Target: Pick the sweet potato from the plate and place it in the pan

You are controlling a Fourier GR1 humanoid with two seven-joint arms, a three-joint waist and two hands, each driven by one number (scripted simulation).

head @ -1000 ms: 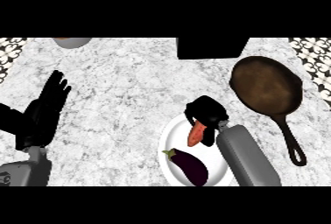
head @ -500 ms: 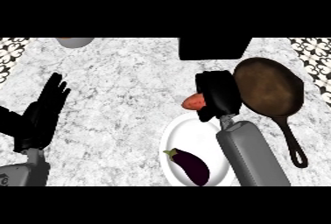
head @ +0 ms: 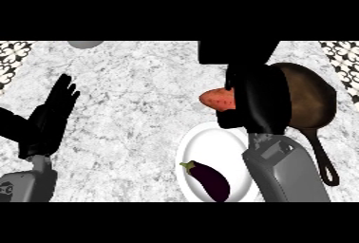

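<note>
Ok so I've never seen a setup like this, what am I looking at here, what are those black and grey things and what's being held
You are looking steeply down from a humanoid robot's head at a marble kitchen counter. The grey forearms ending in black hands are the robot's own. Its right hand is curled round a sweet potato, carrying it above the counter beside a dark pan. Below sits a white plate with an eggplant left on it. The left hand rests open at the left.

— The counter [head: 133, 104] looks like speckled grey-white stone, quite smooth. And the pan [head: 312, 102]?

— Dark brown metal, matt. The plate [head: 200, 142] is white and smooth; the eggplant [head: 209, 180] has a glossy purple skin.
</note>
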